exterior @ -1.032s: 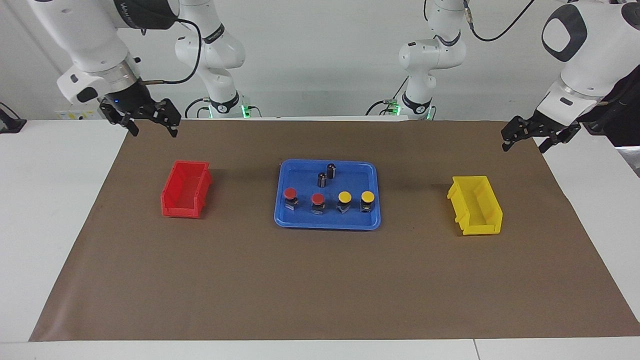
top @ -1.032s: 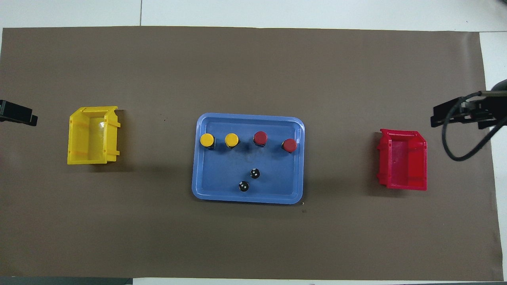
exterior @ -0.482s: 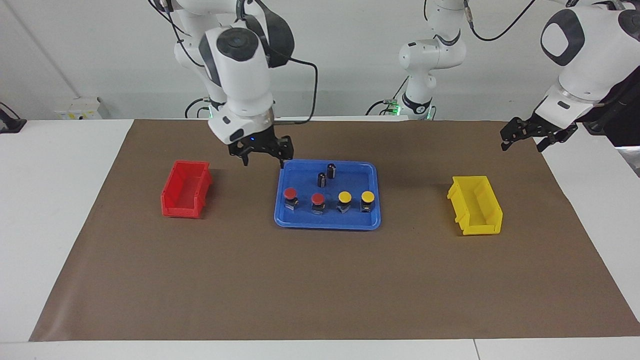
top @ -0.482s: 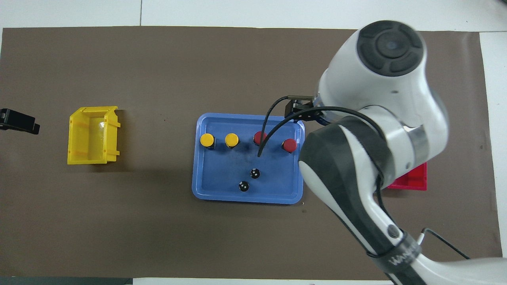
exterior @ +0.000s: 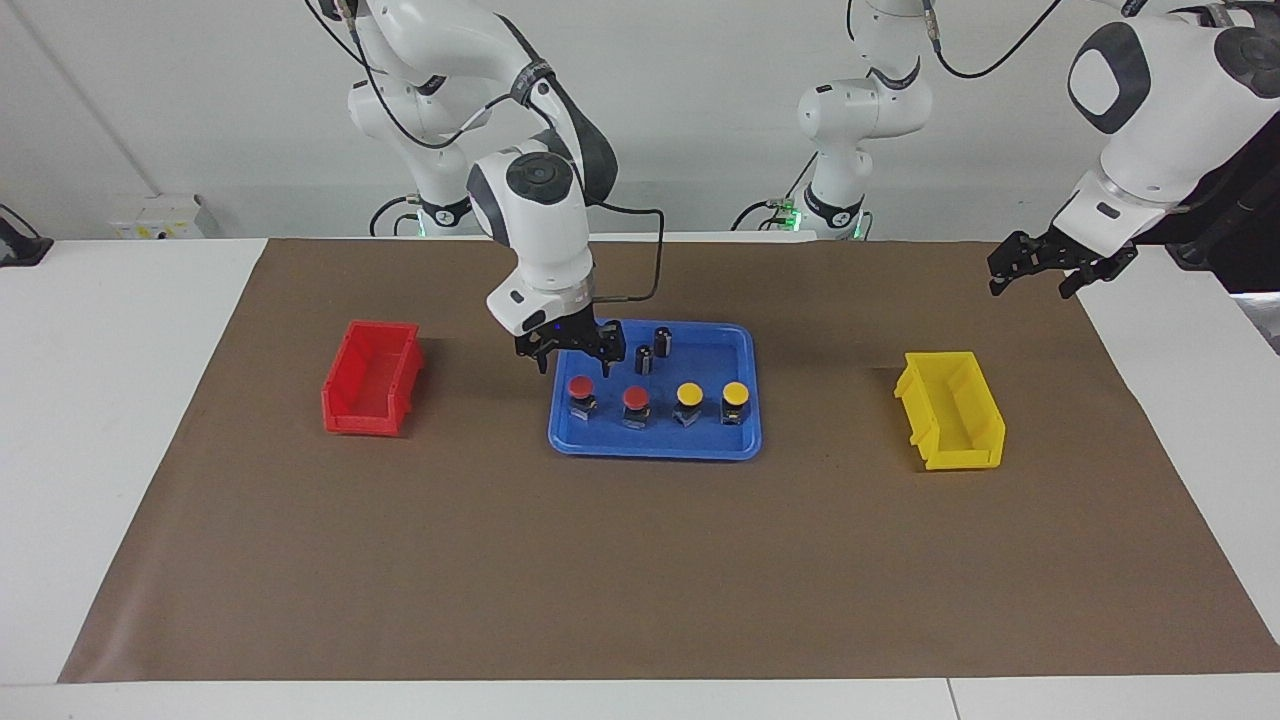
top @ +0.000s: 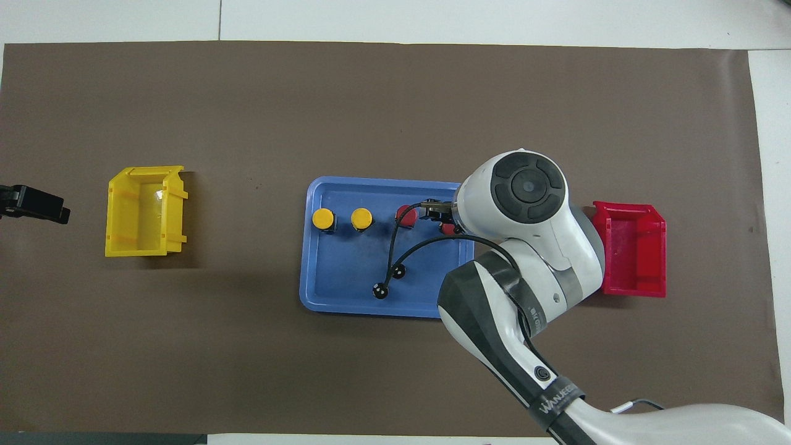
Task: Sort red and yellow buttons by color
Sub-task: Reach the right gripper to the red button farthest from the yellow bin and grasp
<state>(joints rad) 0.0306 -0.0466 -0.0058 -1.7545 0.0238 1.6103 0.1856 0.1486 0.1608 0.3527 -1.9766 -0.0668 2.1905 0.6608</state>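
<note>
Two red buttons (exterior: 581,388) (exterior: 636,399) and two yellow buttons (exterior: 688,394) (exterior: 736,392) stand in a row in the blue tray (exterior: 655,447). My right gripper (exterior: 574,364) hangs open well above the red button nearest the red bin, its fingertips not touching it. In the overhead view the right arm covers most of that red button (top: 446,228) and part of the second one (top: 405,215); the yellow buttons (top: 323,218) (top: 361,218) show fully. My left gripper (exterior: 1030,272) waits open in the air near the yellow bin (exterior: 952,410).
A red bin (exterior: 372,377) sits toward the right arm's end of the brown mat, the yellow bin (top: 145,210) toward the left arm's end. Two dark capless cylinders (exterior: 643,358) (exterior: 663,341) stand in the tray, nearer to the robots than the buttons.
My right arm swung from the mat's corner near the red bin to the tray and came down over the end red button. The left gripper shifted slightly.
</note>
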